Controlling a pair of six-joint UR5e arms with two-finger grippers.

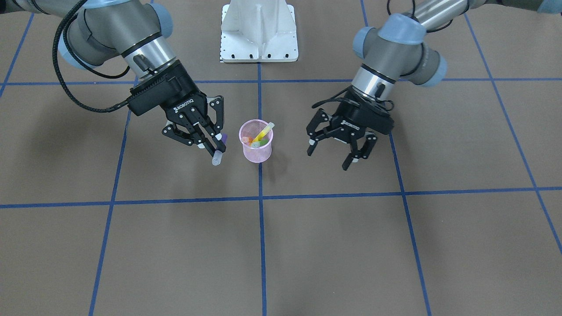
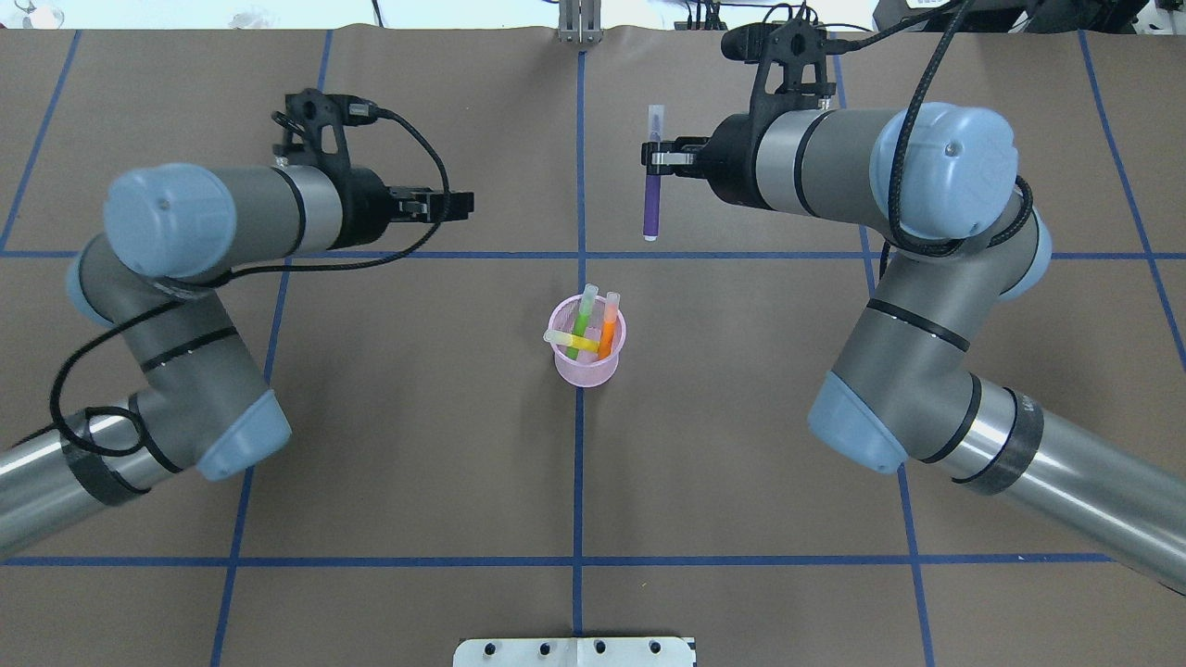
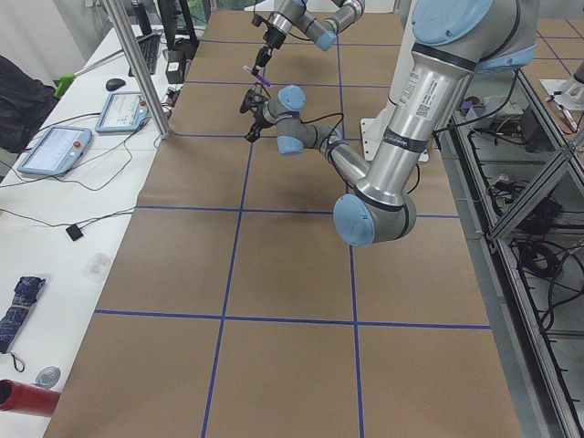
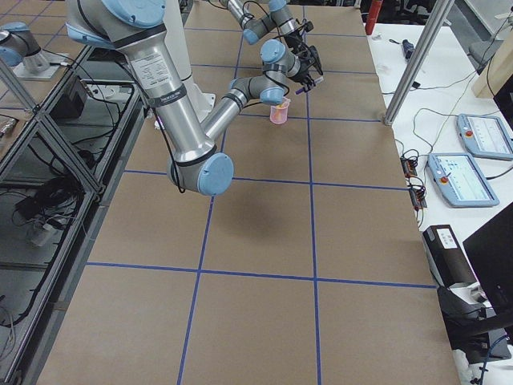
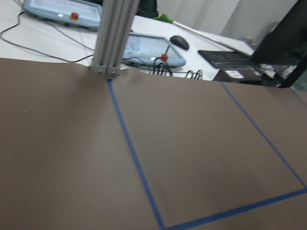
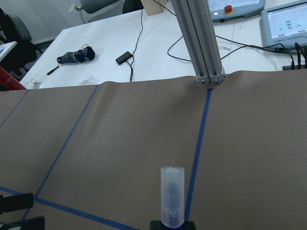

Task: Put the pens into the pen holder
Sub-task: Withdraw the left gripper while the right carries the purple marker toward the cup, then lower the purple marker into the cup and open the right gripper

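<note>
Between the two hands, the pen holder (image 1: 257, 152) already contains the green pen (image 2: 583, 320), orange pen (image 2: 608, 331) and yellow pen (image 2: 575, 343). The right hand (image 1: 218, 145) clamps the purple pen (image 2: 652, 190) beside the holder, and the left hand (image 1: 340, 152) is spread and empty. Seemingly only this last drop is left.

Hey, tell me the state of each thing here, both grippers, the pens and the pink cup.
left gripper: open, empty.
right gripper: shut on the purple pen.
purple pen: held in the air, outside the holder.
pink mesh pen holder: upright, three pens inside.
green pen: in the holder, leaning.
orange pen: in the holder, leaning.
yellow pen: in the holder, tilted across the opening.
</note>
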